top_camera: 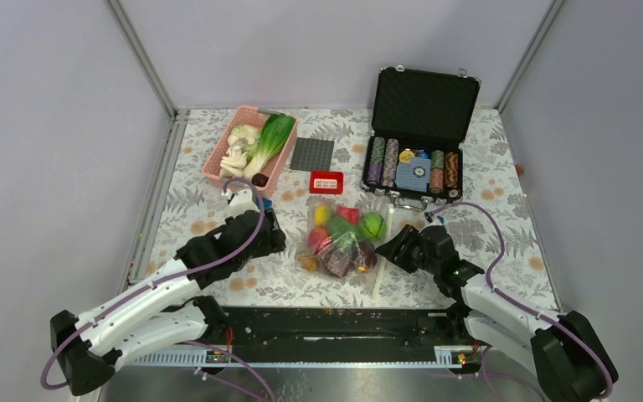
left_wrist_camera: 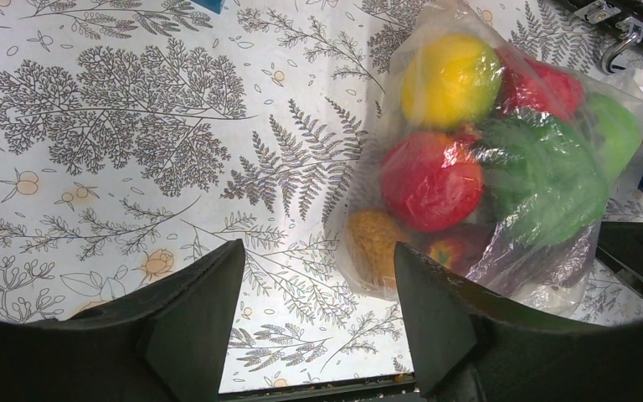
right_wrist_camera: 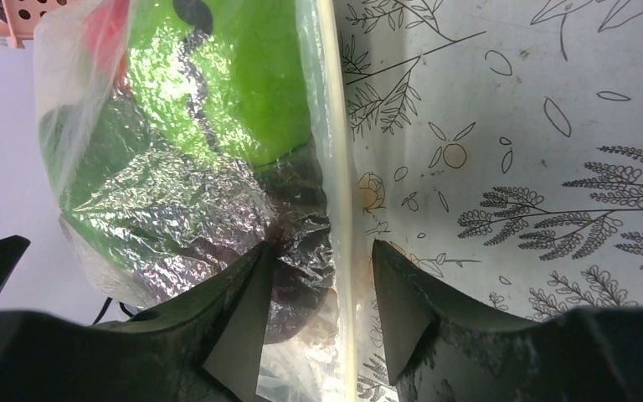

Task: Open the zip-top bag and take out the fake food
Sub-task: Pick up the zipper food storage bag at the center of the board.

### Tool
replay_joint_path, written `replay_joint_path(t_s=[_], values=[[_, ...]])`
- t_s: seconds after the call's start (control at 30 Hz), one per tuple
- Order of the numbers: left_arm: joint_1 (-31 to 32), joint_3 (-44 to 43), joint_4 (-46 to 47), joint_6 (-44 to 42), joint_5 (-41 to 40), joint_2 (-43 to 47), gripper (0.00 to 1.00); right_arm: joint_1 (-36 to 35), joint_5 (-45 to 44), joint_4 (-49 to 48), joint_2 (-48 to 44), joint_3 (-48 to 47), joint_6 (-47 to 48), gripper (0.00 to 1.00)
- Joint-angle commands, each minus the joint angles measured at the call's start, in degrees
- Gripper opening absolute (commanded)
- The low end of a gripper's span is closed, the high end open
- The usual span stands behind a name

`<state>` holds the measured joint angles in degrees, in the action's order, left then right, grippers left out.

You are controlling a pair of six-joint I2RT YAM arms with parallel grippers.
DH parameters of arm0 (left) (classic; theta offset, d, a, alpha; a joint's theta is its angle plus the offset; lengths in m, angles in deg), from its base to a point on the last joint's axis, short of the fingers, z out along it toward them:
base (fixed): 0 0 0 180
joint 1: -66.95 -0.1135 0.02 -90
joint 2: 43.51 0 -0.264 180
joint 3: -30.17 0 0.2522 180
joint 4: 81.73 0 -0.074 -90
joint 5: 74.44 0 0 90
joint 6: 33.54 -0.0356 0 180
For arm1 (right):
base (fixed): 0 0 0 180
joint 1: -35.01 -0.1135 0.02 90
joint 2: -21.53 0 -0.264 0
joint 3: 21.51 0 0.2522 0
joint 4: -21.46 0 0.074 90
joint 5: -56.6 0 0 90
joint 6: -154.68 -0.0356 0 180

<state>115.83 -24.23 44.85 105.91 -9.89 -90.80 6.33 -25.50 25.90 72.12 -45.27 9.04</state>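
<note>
Both grippers, left [left_wrist_camera: 318,251] and right [right_wrist_camera: 320,251], are seen with jaws apart, nothing gripped. One bag [top_camera: 347,239] is laid just before the case [top_camera: 419,126], its long axis running from case to near edge. Its zip edge [right_wrist_camera: 339,167] is straddled by the right gripper, the nearer one. The left is set off the opposite side. Roughly eight pieces of food [left_wrist_camera: 431,180] are counted, all bagged.

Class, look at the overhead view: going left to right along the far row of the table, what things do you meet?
pink slotted plastic basket → dark grey square studded plate → open black poker-chip case
</note>
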Motion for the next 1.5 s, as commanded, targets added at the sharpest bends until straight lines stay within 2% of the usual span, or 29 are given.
replay_joint_path(t_s=[0.0,0.1,0.3,0.4,0.5,0.63,0.73,0.8,1.0,1.23,1.47], values=[[-0.2,0.7,0.4,0.3,0.1,0.7,0.67,0.4,1.3,-9.0,2.0,2.7,-2.6,0.53],[-0.1,0.6,0.3,0.3,0.1,0.3,0.67,0.4,1.8,-12.3,3.7,3.7,-3.3,0.47],[-0.2,0.2,-0.3,0.4,-0.2,1.0,0.69,0.4,2.3,-12.6,1.7,3.8,-2.6,0.23],[-0.2,-0.5,-1.4,0.5,-1.0,1.5,0.72,0.4,1.7,-7.3,-3.1,1.9,-0.1,0.13],[-0.1,-1.2,-2.8,0.4,-1.6,2.0,0.74,0.4,-0.1,4.0,-9.4,-2.6,5.6,0.0],[-0.1,-2.5,-3.4,0.0,-1.9,2.9,0.75,0.4,-3.6,19.0,-15.3,-12.6,13.5,0.0],[-0.2,-3.7,-3.8,-0.6,-1.8,3.5,0.76,0.4,-3.8,27.0,-14.5,-21.3,19.4,0.0],[-0.1,-4.8,-3.8,-1.2,-1.2,3.6,0.77,0.4,-2.0,31.8,-11.8,-28.8,22.9,0.0],[-0.1,-7.9,-5.9,-3.4,-0.5,4.8,0.78,0.3,2.7,41.0,-3.0,-42.7,32.2,0.0],[-0.1,-8.5,-5.8,-6.9,-0.6,11.4,0.83,-0.1,9.2,52.9,7.9,-58.0,42.7,0.0],[-0.2,-5.6,-2.8,-10.5,0.0,18.5,0.85,-9.5,4.3,62.3,14.6,-62.5,53.9,0.0]])
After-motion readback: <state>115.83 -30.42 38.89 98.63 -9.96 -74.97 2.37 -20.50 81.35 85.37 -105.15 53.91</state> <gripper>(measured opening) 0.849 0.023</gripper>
